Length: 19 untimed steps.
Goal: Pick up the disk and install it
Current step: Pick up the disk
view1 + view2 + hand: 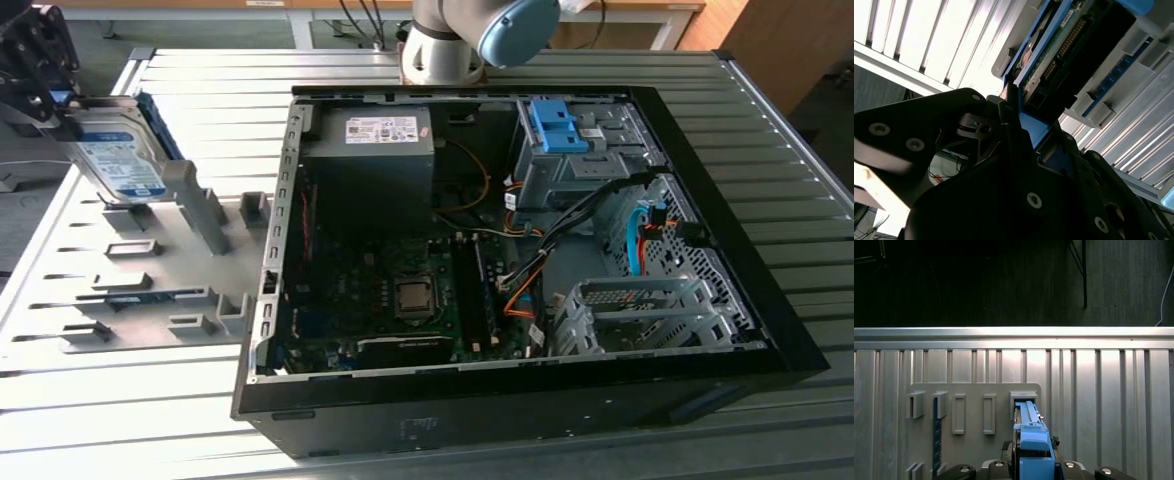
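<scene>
**Disk in the gripper at the rack, open case beside it**

1. Gripper [1035,131]: one. It is clenched on the blue carrier at the disk's upper end, with a black finger against each side, as the second wrist view shows.
2. The disk [118,158]: one. It is directly below the gripper and stands on end, its long axis upright and in line with the fingers. Its lower end is at a slot of the rack; whether it sits in the slot or just above it cannot be told.
3. Grey rack [200,215]: one, with several slots. One thin blue strip [936,432] stands in another slot.
4. Computer case [534,400]: one, lid off, just beside the rack on the exterior view's right.
5. Blue bracket [554,125]: one, fixed at the case's far drive bay, well apart from the disk.
</scene>
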### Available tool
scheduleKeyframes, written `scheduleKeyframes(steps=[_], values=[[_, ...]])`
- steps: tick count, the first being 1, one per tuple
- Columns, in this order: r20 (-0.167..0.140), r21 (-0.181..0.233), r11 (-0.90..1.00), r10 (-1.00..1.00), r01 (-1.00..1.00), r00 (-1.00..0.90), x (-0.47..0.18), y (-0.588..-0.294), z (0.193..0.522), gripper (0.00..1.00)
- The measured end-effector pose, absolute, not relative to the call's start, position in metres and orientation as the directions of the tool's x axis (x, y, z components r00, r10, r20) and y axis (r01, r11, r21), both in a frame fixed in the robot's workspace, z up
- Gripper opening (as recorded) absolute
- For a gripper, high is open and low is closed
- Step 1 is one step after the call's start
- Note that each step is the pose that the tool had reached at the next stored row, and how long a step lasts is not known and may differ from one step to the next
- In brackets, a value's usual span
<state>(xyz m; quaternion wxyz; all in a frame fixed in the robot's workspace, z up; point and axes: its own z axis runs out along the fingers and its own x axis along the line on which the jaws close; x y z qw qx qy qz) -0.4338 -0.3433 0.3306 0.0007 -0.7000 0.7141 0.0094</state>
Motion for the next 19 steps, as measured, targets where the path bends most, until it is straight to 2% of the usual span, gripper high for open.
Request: scheduleKeyframes(steps=[19], values=[[-0.014, 0.013, 0.020, -1.000, -1.000, -0.020, -0.4338, -0.3433, 0.3365, 0.36]])
